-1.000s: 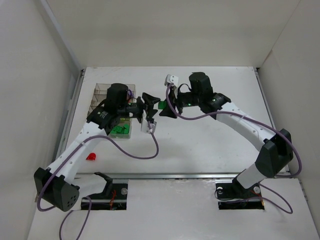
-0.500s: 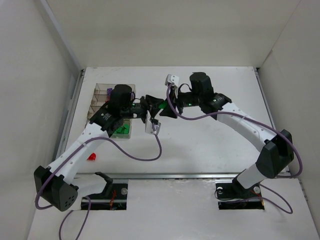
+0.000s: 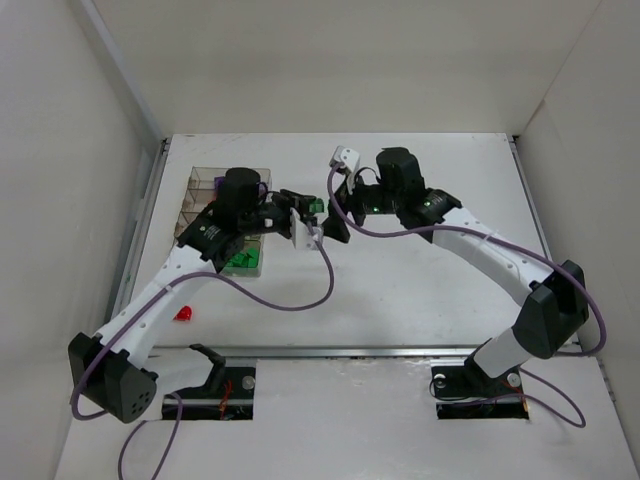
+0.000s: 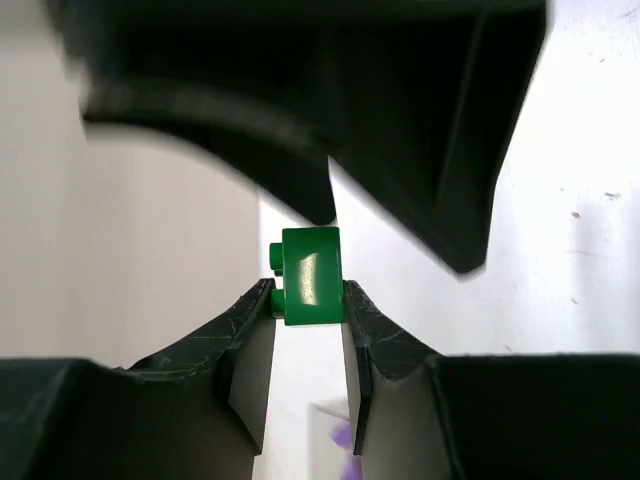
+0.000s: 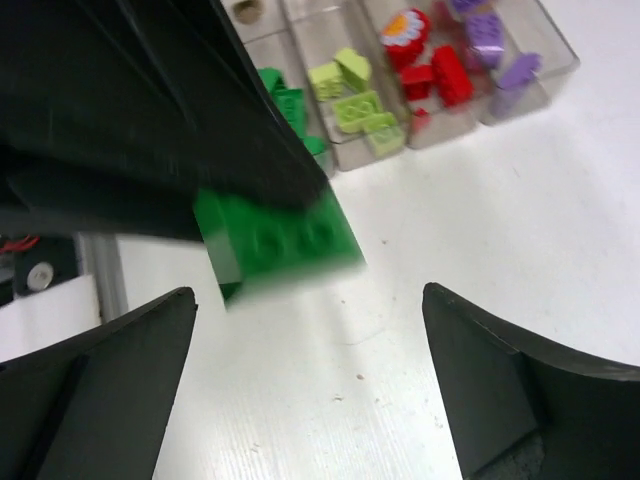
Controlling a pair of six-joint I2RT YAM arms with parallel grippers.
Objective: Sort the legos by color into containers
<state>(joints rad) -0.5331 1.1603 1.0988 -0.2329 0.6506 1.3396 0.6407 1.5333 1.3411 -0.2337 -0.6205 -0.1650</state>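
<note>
Green plastic is the crux: a dark green brick (image 4: 308, 275) sits pinched between the fingertips of the left hand (image 4: 307, 298), which is closed on its narrow sides with the studs turned toward one finger; it seems to be held above the desk (image 3: 420, 290), near the middle. The right hand (image 5: 308, 298) faces it from 3 o'clock, fingers spread wide and touching nothing, so the left arm alone carries it; in the right wrist view the brick's long side runs across that open gap, though blurred.

Seen from above, the organizer box (image 3: 205, 180) lies near, at about 8 o'clock from the left hand, partly under the left arm; the green bricks (image 3: 240, 262) fill its 6 o'clock compartment; the rows seem to run 9 to 3, so I judge the brick should go in lengthwise. Room is tight toward 3 o'clock and open toward 6; a loose red brick (image 3: 181, 314) lies at 7 o'clock, near the desk's left edge.
</note>
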